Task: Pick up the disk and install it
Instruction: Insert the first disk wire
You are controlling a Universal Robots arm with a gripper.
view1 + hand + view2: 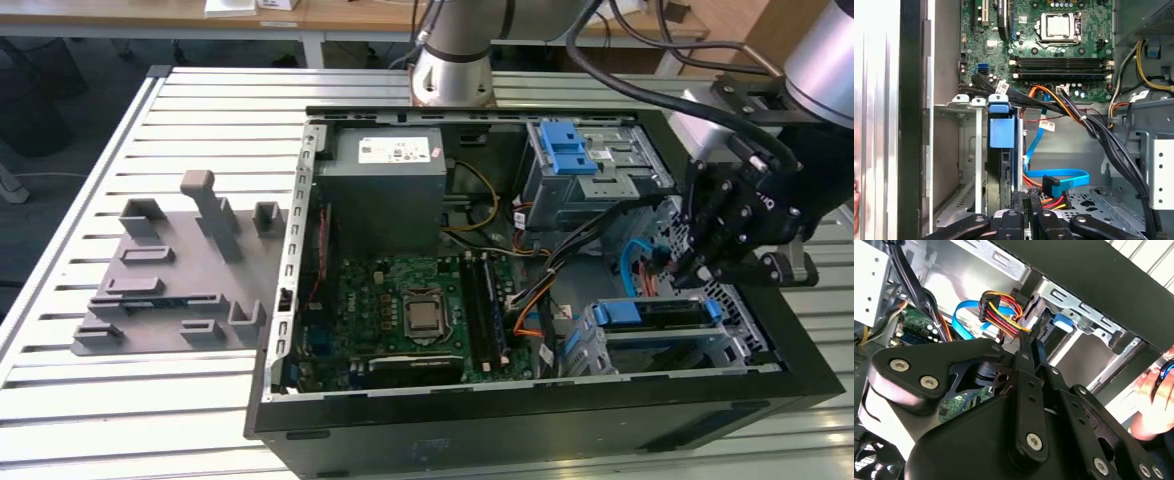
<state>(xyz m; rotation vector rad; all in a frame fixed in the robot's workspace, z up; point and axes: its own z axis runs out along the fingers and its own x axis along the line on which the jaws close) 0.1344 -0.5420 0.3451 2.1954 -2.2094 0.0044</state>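
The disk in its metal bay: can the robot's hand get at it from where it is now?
Probably yes. In the first wrist view the hand sits close beside the disk, whose blue-bracketed edge is uncovered. The blue cable and coloured wires crowd one side, though.

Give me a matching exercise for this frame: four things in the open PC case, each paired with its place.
Things:
1. disk
2. gripper
3. power supply
4. CPU

Places:
A. on the green motherboard
B. slotted in the drive cage at the case's front corner
C. grey box at the case's back
D. above the drive cage, by the blue data cable

Pairs: 1-B, 2-D, 3-C, 4-A
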